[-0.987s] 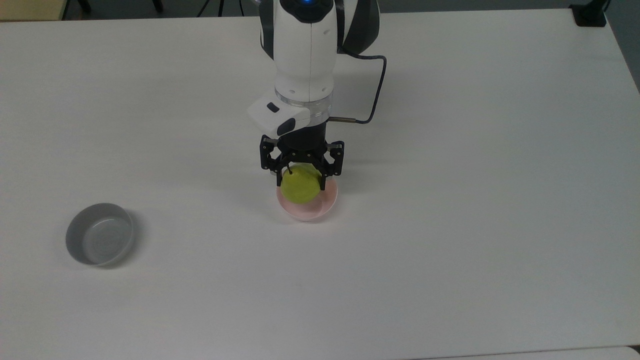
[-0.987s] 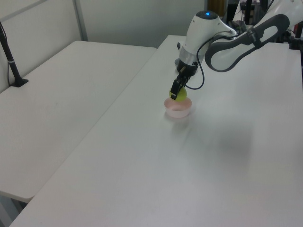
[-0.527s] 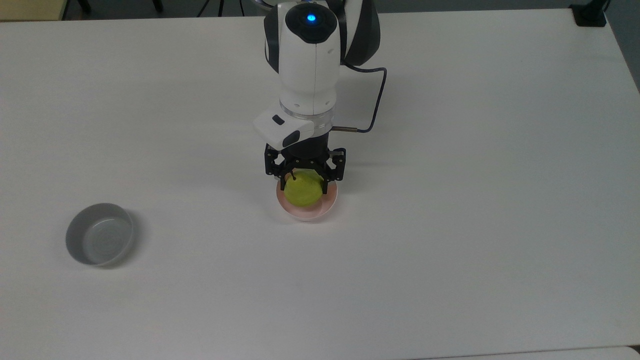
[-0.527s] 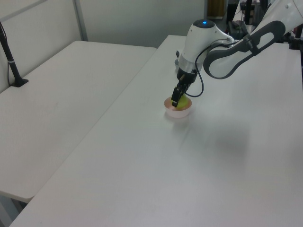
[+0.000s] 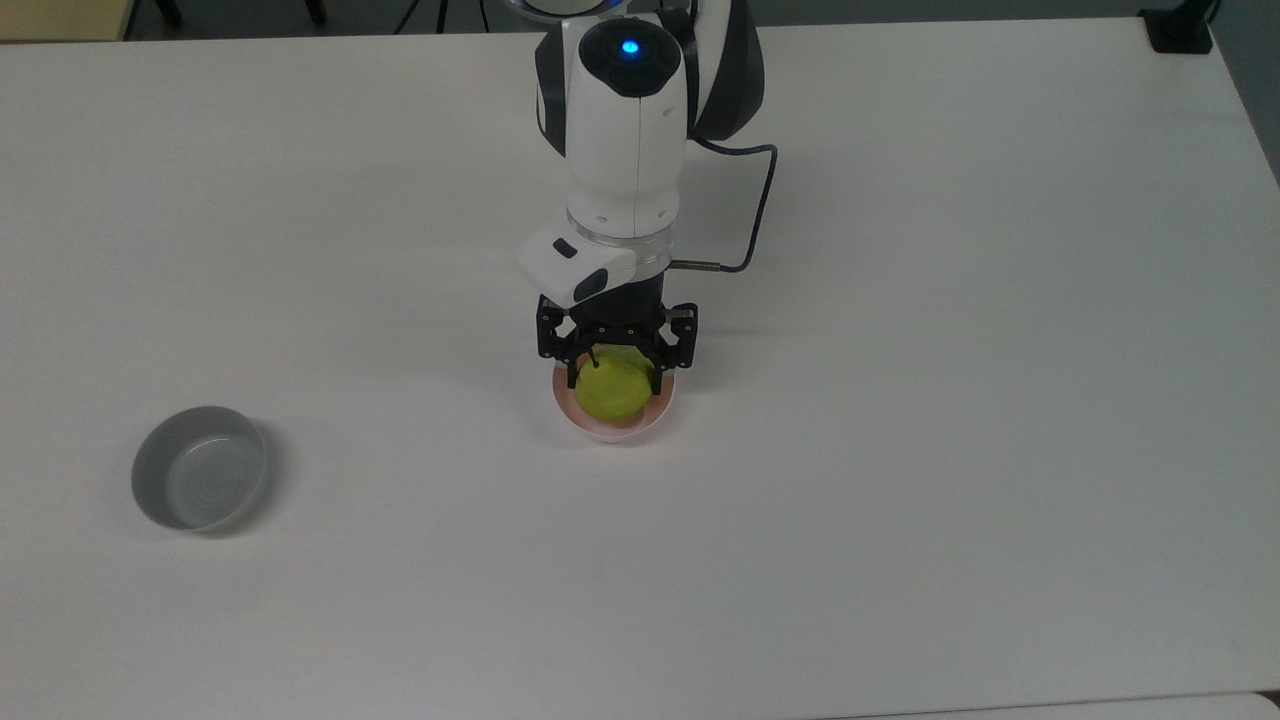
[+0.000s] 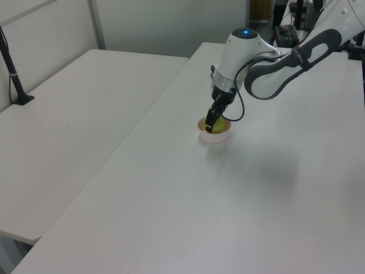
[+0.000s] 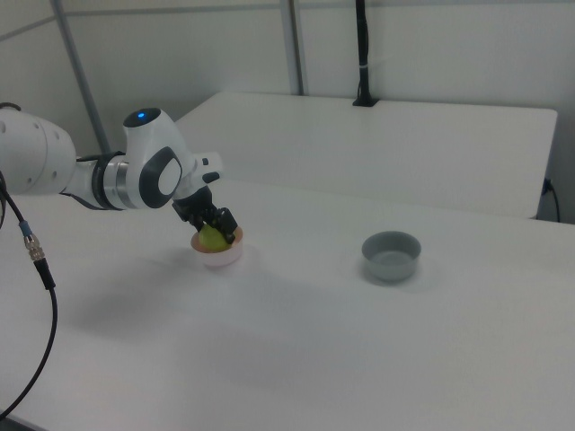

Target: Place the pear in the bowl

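The yellow-green pear sits low inside the pale pink bowl near the table's middle. My gripper points down at a slant over the bowl, its black fingers closed against the pear's two sides. In the left view the pear peeks out above the bowl's rim under the gripper. The right view has the pear in the bowl, with the gripper on top of it. Whether the pear touches the bowl's bottom is hidden.
A grey bowl stands by itself at the top view's lower left, and the same grey bowl is right of the pink one in the right view. A black cable loops off the wrist. A second white table adjoins.
The arm has lowered the pear from just above the pink bowl down into it. The fingers have stayed closed on the pear. The grey bowl has not moved.
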You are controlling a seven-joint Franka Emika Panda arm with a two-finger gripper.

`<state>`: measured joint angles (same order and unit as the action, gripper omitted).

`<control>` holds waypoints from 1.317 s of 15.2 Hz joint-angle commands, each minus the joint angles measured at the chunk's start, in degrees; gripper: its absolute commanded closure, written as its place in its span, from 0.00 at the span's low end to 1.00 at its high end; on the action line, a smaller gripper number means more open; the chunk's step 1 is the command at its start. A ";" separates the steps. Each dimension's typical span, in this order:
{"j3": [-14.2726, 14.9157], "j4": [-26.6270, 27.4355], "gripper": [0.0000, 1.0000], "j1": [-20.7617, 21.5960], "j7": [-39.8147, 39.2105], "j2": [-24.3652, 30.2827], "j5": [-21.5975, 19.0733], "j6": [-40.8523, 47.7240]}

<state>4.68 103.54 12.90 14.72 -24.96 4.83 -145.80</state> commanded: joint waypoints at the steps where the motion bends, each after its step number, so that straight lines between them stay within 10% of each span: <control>1: 0.51 -0.18 0.11 0.54 0.92 0.52 0.35 -1.07; 9: 0.59 -0.27 0.09 0.02 1.10 3.67 0.18 2.35; 20: 1.21 -3.00 0.00 -4.90 -10.05 22.04 -0.78 37.05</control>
<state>5.76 99.14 10.32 10.83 -8.89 4.83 -115.69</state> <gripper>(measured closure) 0.000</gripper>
